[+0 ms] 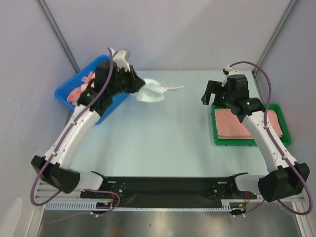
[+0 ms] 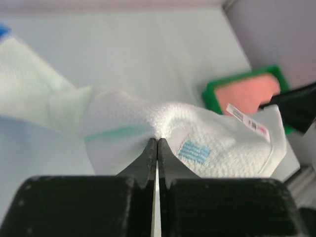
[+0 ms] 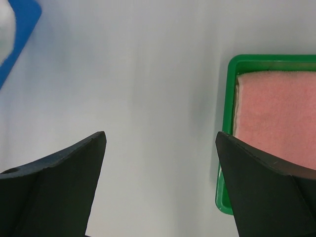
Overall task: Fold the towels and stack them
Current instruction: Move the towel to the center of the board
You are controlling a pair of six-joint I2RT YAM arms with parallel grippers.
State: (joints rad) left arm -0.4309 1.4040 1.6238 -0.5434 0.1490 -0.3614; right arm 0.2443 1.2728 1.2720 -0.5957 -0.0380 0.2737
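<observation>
One white towel [image 1: 155, 94], partly hidden, in clenched left gripper [image 2: 157, 139]; right gripper [image 3: 160, 136] wide, empty.

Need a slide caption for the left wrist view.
Left gripper shut on a white-and-mint towel, with the green tray holding a pink towel beyond.

Two robot arms of one build: the left arm [image 1: 74, 131] and right arm [image 1: 269, 143] each pair white tubular links with bulky black joint housings. A purple cable [image 1: 32, 192] loops out from each black shoulder block and runs along the links to the wrist. Both bases sit on a black plate [image 1: 163, 186] fronted by a pale slotted rail [image 1: 148, 203]. The left gripper [image 2: 157, 139] has matte black fingers tapering to thin blades from a blocky body. The right gripper [image 3: 160, 136] has broad, black, wedge-shaped fingers [image 3: 64, 168].
</observation>
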